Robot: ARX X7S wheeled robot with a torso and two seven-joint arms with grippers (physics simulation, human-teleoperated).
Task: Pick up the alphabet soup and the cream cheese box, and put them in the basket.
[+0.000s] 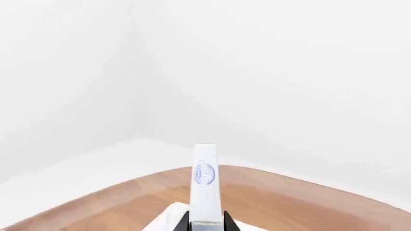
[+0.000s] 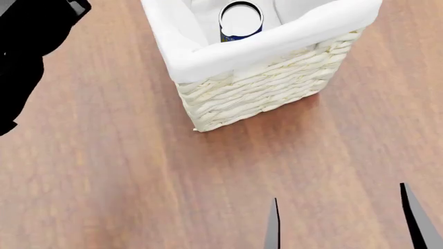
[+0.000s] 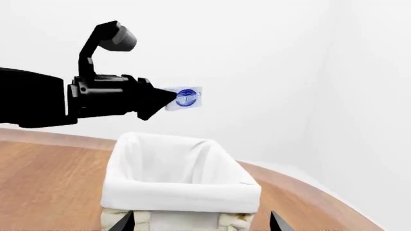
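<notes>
Right wrist view: the left gripper (image 3: 168, 99), black and entering from the left edge of the frame, is clamping the cream cheese box (image 3: 185, 97) between its closed fingers. The box, white with a blue oval logo, is hanging in the air above the basket (image 3: 182, 190), which is occupying the lower centre of the frame with its white liner folded over the rim. Left wrist view: the same box (image 1: 204, 183) is showing edge-on at the lower centre, rising from between the dark fingers of the gripper (image 1: 205, 222), with wooden floor and white walls behind it. Head view: the basket (image 2: 266, 88) is sitting in the upper centre of the frame on the wooden floor (image 2: 124, 176). The alphabet soup (image 2: 240, 21) is standing upright inside it, pale top facing the camera. The right gripper (image 2: 343, 220) is showing at the lower right with its two fingers spread wide apart and nothing between them.
</notes>
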